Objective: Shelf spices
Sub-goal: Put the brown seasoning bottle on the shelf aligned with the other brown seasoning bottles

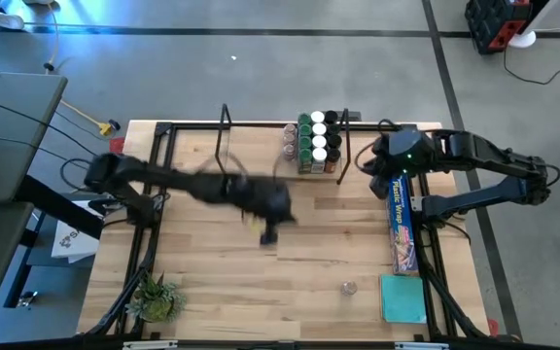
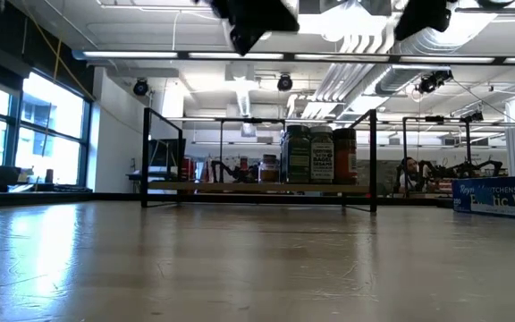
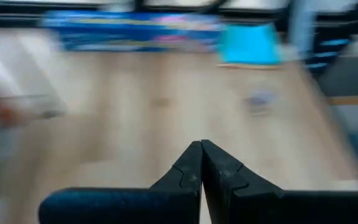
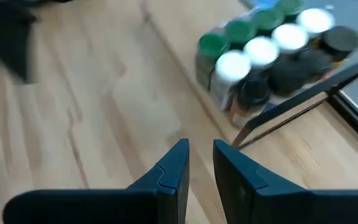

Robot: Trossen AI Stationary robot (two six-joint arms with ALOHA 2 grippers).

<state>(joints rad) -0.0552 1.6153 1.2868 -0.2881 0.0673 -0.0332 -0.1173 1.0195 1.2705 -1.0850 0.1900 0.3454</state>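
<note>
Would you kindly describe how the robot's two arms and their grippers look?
Both arms are dark, jointed and slim. The left gripper and right gripper each have two black, wedge-shaped fingers with straight inner edges. A small green light glows on the right arm.

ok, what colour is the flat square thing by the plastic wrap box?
Teal. The flat square item lies at the near end of the plastic wrap box; clearest in the high view.

One camera looked straight down over the whole table [image 1: 261, 282], one looked level from its near edge toward the shelf [image 2: 257, 189], and both wrist cameras faced close tabletop, sharing the shelf.
</note>
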